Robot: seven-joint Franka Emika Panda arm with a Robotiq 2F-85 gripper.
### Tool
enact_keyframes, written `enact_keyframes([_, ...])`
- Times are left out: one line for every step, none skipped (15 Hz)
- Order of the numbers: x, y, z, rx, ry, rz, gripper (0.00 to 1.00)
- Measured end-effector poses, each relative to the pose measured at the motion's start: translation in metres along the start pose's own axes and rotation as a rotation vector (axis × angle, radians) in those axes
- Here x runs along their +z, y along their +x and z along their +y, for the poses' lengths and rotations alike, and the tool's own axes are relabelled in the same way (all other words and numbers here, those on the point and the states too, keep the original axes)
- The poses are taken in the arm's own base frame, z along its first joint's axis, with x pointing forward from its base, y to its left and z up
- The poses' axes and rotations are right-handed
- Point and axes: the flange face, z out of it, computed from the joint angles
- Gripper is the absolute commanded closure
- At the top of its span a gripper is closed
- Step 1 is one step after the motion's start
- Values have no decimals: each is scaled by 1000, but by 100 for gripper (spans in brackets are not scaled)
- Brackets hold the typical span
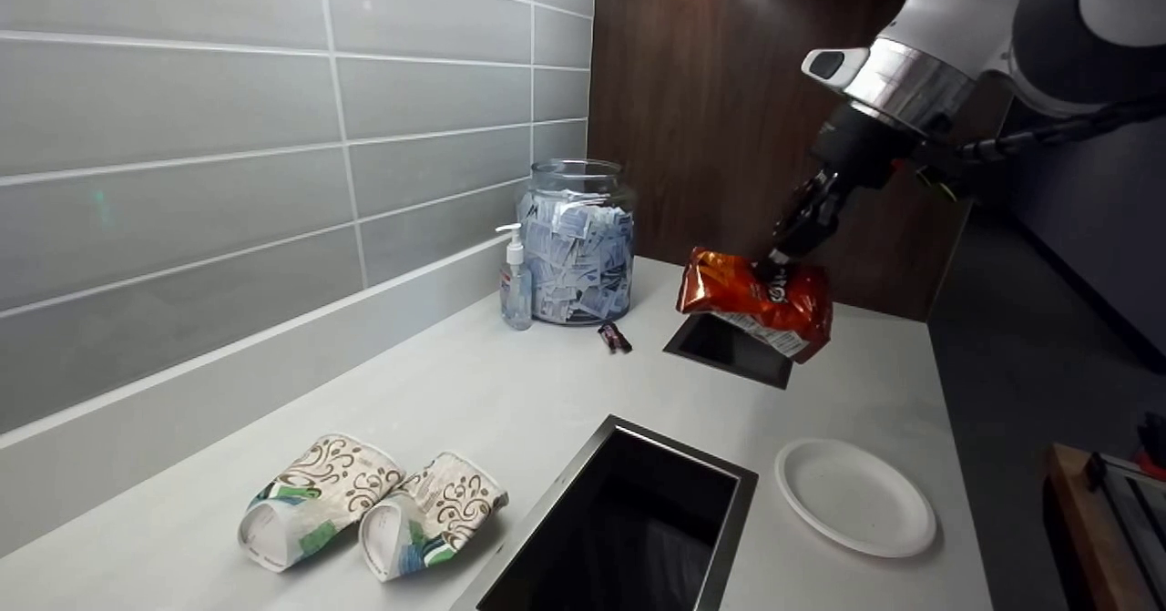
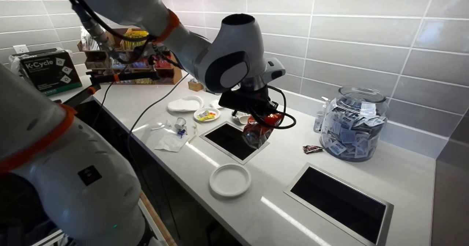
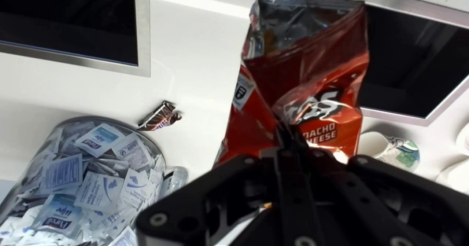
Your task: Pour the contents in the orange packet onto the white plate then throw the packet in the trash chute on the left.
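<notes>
The orange packet (image 1: 729, 288) is held in the air, tilted, above the counter; it also shows in an exterior view (image 2: 258, 132). My gripper (image 3: 293, 139) is shut on the packet's front face. In the wrist view the packet's open, silvery mouth points away from the gripper. A small orange-brown patch shows inside the mouth; I cannot tell whether it is the contents. The white plate (image 1: 852, 497) lies bare on the counter, apart from the packet, and shows in an exterior view (image 2: 230, 180). Two dark rectangular chutes with metal rims (image 2: 221, 151) (image 2: 329, 218) are set in the counter.
A glass jar of wipes (image 1: 578, 265), a sanitizer bottle (image 1: 516, 283) and a small candy wrapper (image 1: 614, 338) stand or lie by the tiled wall. Two paper cups (image 1: 323, 493) lie on their sides. More plates (image 2: 185, 103) and a plastic bag (image 2: 170, 142) lie farther along the counter.
</notes>
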Motion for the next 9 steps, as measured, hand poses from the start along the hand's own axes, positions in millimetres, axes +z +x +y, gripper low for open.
enact_keyframes([-3, 0, 3, -12, 16, 19, 100])
enact_keyframes([-5, 0, 5, -20, 36, 36, 100])
enact_keyframes([-8, 0, 7, -26, 57, 53, 100])
enact_keyframes([-9, 0, 8, -29, 78, 68, 100])
enact_keyframes([-11, 0, 9, -26, 98, 83, 100])
enact_keyframes([-12, -1, 11, -20, 115, 95, 100])
enact_keyframes([-12, -1, 12, -15, 132, 106, 100])
enact_keyframes([-12, -2, 13, -8, 149, 117, 100])
enact_keyframes([-12, -3, 14, 1, 166, 128, 100])
